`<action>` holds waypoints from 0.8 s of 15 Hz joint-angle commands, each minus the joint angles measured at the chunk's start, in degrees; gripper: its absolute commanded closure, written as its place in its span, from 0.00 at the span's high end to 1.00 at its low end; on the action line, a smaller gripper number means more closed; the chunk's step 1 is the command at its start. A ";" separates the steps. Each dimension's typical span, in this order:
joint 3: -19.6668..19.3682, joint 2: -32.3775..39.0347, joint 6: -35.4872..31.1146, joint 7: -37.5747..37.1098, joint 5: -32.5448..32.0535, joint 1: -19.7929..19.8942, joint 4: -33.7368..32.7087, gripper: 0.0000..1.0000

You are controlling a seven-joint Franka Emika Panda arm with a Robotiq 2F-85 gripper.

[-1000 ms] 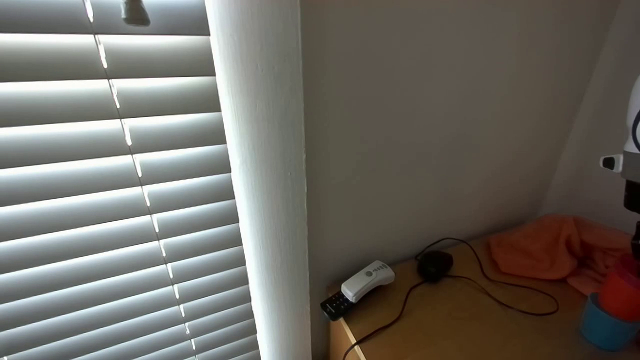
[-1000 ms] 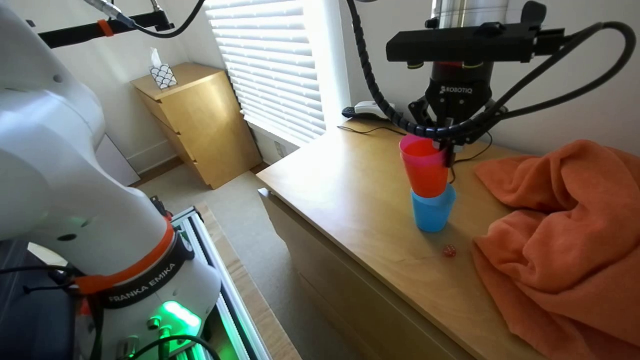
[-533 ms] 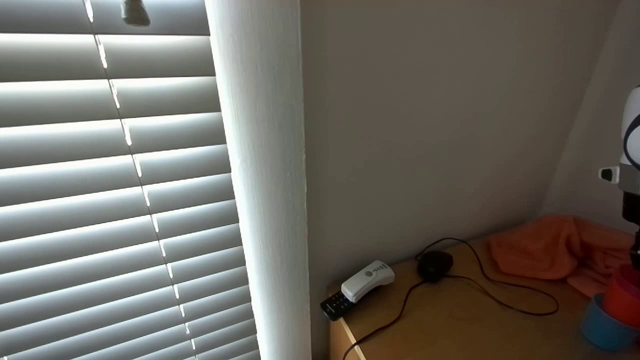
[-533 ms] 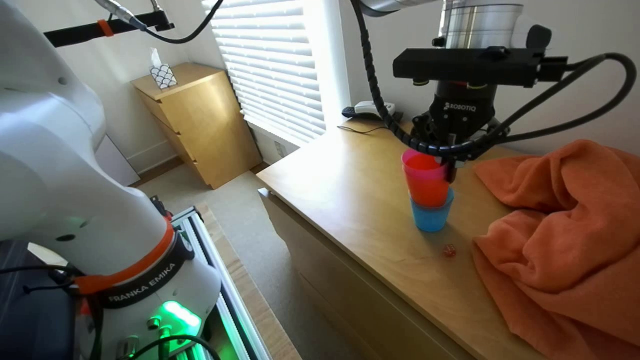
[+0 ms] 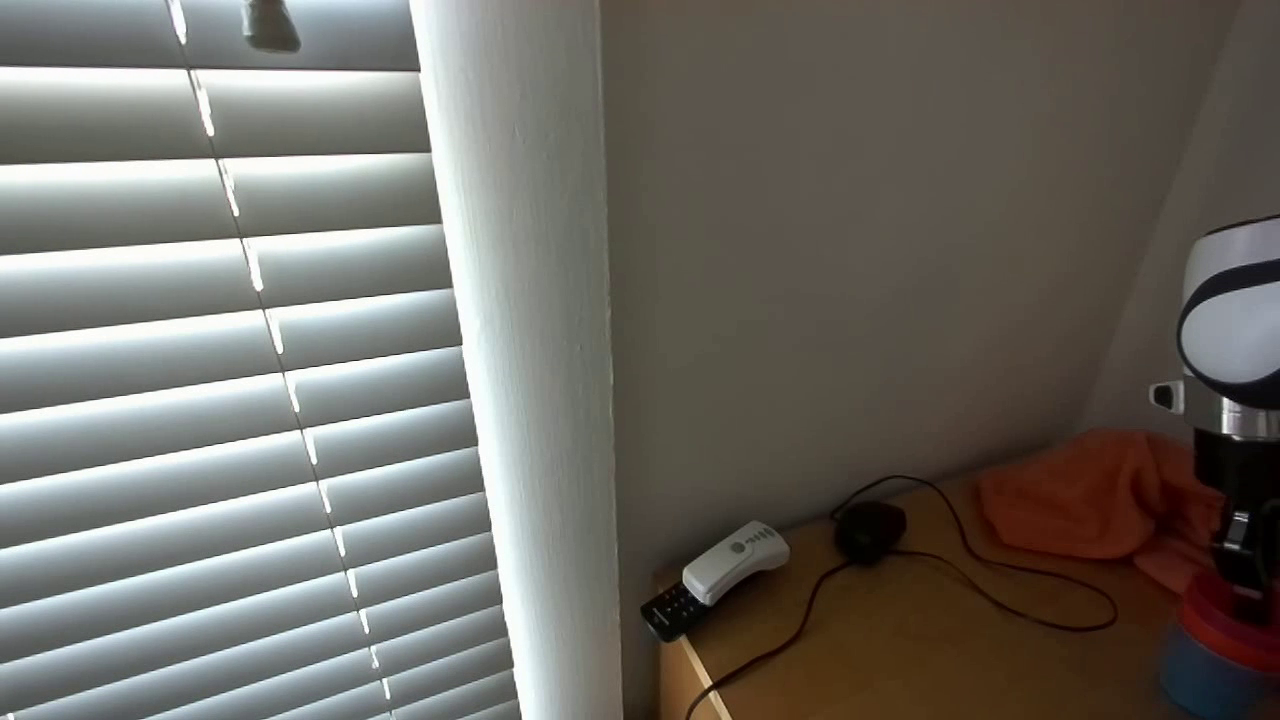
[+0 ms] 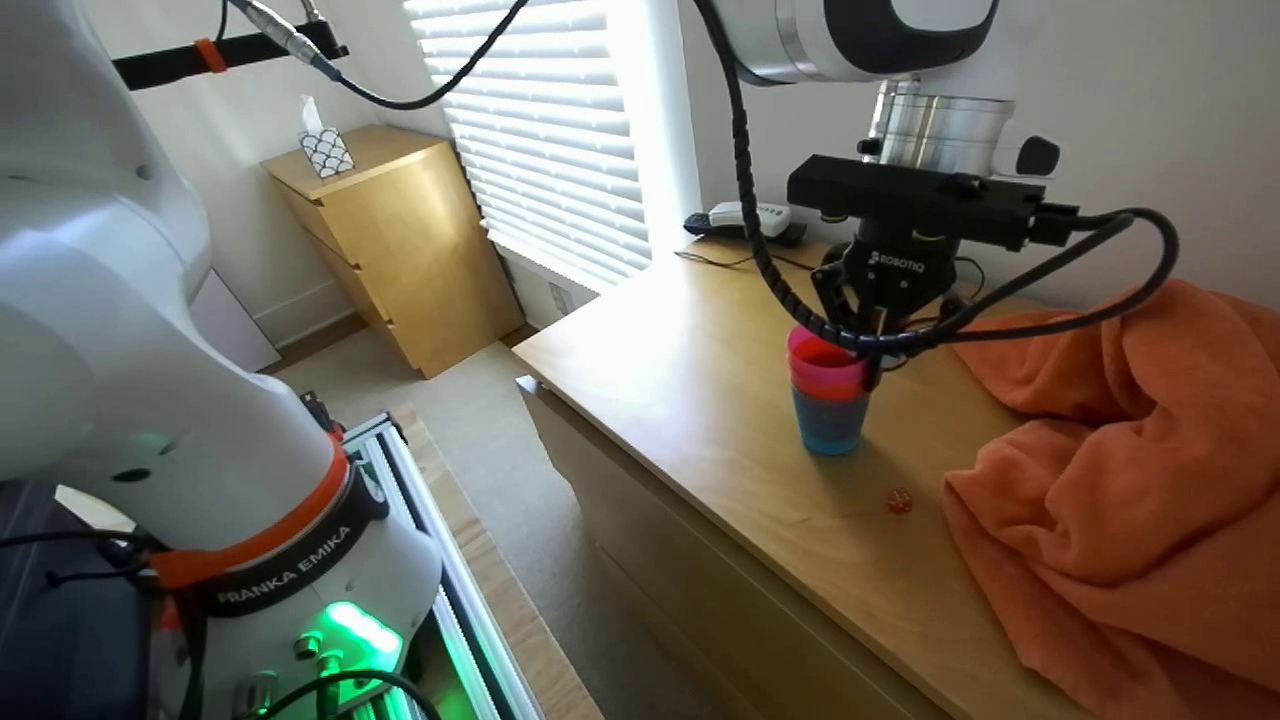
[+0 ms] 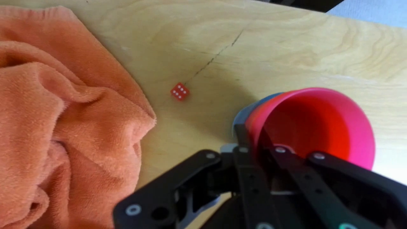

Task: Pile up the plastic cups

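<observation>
Black two-fingered gripper (image 7: 252, 132): pinches the wall of the round pink plastic cup (image 6: 815, 374); we judge release is left.
Pink cup: nested, we think, in a round red-orange plastic cup (image 6: 825, 391).
Round blue plastic cup (image 6: 832, 428): holds both on the flat wooden tabletop (image 6: 680, 380); piling looks nearly done.
</observation>
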State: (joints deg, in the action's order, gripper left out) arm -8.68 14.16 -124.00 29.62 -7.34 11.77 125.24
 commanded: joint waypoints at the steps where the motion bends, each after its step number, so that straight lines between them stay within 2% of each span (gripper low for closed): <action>1: 2.41 2.11 1.26 1.77 3.33 0.32 -2.09 0.02; 4: 4.00 2.38 1.67 2.16 4.06 -0.24 -2.93 0.02; 5: 4.51 2.42 1.70 2.43 4.29 -0.34 -3.03 0.07; 6: 4.93 2.47 1.73 2.46 4.42 -0.47 -3.14 0.32; 7: 5.31 2.36 1.86 2.41 4.47 -0.60 -3.16 0.33; 8: 5.59 2.14 2.03 2.33 4.50 -0.74 -3.14 0.39; 12: 6.27 1.11 2.35 2.02 4.33 -0.98 -2.83 0.69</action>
State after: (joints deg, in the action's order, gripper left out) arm -2.62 15.62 -123.42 30.66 -4.38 11.00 122.83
